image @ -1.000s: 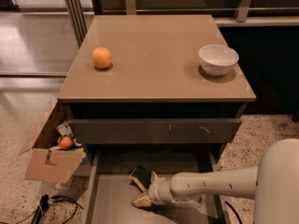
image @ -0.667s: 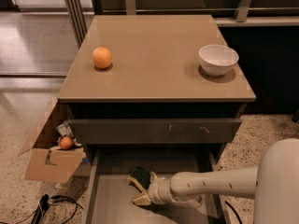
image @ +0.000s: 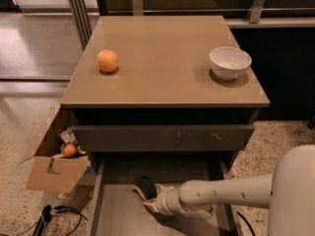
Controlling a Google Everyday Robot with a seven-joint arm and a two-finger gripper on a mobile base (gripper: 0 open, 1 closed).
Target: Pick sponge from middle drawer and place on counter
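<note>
The sponge (image: 144, 185), dark green on top with a pale yellow edge, lies in the open middle drawer (image: 117, 211) near its back middle. My gripper (image: 150, 198) reaches in from the right on a pale arm, low over the drawer floor, and is right at the sponge's near right side, touching or almost touching it. The tan counter (image: 162, 77) is the cabinet top above the drawer.
An orange fruit (image: 107, 61) sits on the counter's left and a white bowl (image: 230, 62) on its right. A shut drawer with a scratched dark front (image: 162, 137) overhangs the open one. A cardboard box (image: 51, 168) and cables (image: 54, 218) lie on the floor at the left.
The gripper has closed and the sponge has shifted very slightly left. Nothing else has moved.
</note>
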